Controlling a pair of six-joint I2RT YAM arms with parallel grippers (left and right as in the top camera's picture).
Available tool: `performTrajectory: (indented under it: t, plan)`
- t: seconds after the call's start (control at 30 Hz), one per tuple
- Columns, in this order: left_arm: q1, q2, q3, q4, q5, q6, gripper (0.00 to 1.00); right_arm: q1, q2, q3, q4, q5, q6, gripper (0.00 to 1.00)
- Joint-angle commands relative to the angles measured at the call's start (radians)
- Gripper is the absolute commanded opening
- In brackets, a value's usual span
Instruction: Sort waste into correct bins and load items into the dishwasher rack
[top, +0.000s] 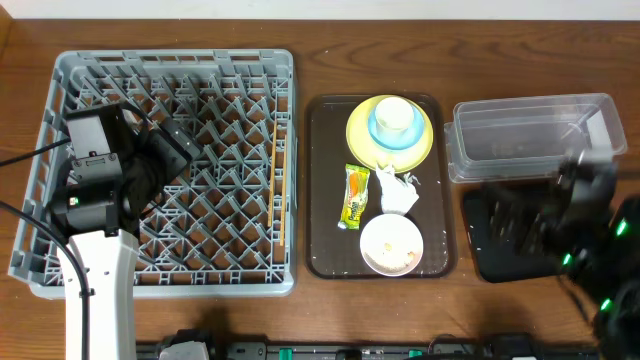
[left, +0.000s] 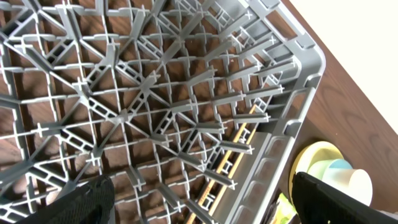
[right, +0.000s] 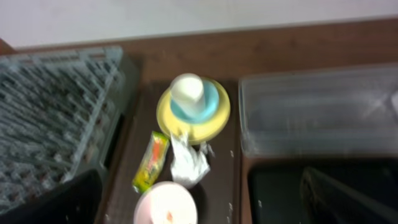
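Note:
The grey dishwasher rack (top: 60, 180) fills the left. The wooden chopsticks (top: 277, 190) lie inside it along its right wall, also in the left wrist view (left: 233, 158). My left gripper (top: 172, 150) hovers over the rack, open and empty (left: 205, 208). The yellow plate (top: 360, 140) holds the light blue bowl (top: 385, 135) with the white cup (top: 394, 115) in it. The green-and-orange wrapper (top: 354, 196), white tissue (top: 397, 190) and white bowl (top: 391, 245) with food scraps lie nearby. My right gripper (top: 580, 190), blurred, is open (right: 199, 208) over the black tray (top: 500, 245).
The waste and dishes all sit on a dark brown serving tray (top: 322, 220) between the rack and the bins. The clear plastic tub (top: 530, 135) stands behind the black tray at the right. The wall edge runs along the table's far side.

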Motion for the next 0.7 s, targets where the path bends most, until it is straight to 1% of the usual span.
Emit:
performTrajectory:
  t: [0.0,0.03,0.1,0.13,0.17,0.2,0.3,0.33,0.43,0.5,0.67]
  plan:
    - [0.003,0.005,0.013,-0.002,0.01,-0.005,0.92,0.006,0.127,0.175,-0.051,-0.022,0.018,0.99]
    - [0.003,0.005,0.013,-0.003,0.009,-0.005,0.93,0.006,0.151,0.206,-0.067,-0.05,0.034,0.99]
    - [0.003,0.005,0.013,-0.003,0.01,-0.005,0.92,0.006,0.192,0.241,-0.069,-0.181,0.041,0.99]
    - [0.003,0.005,0.013,-0.003,0.01,-0.005,0.92,0.006,0.201,0.242,-0.066,-0.232,0.04,0.88]
    - [0.003,0.005,0.013,-0.002,0.009,-0.005,0.93,0.006,0.21,0.241,-0.069,-0.276,0.041,0.67]
    - [0.004,0.005,0.013,-0.003,0.01,-0.005,0.93,0.007,0.223,0.238,-0.078,-0.301,0.043,0.5]
    - [0.004,0.005,0.013,-0.003,0.01,-0.005,0.92,0.023,0.258,0.22,-0.128,-0.297,0.067,0.2]
    - [0.004,0.005,0.013,-0.002,0.01,-0.005,0.93,0.035,0.27,0.207,-0.148,-0.285,0.067,0.15]
    - [0.004,0.005,0.013,-0.003,0.01,-0.005,0.92,0.086,0.297,0.139,-0.189,-0.25,0.068,0.13]
    - [0.004,0.005,0.013,-0.003,0.01,-0.005,0.92,0.134,0.308,0.071,-0.181,-0.23,0.073,0.13]
    - [0.004,0.005,0.013,-0.003,0.01,-0.005,0.93,0.249,0.343,-0.093,-0.065,-0.205,0.134,0.16]
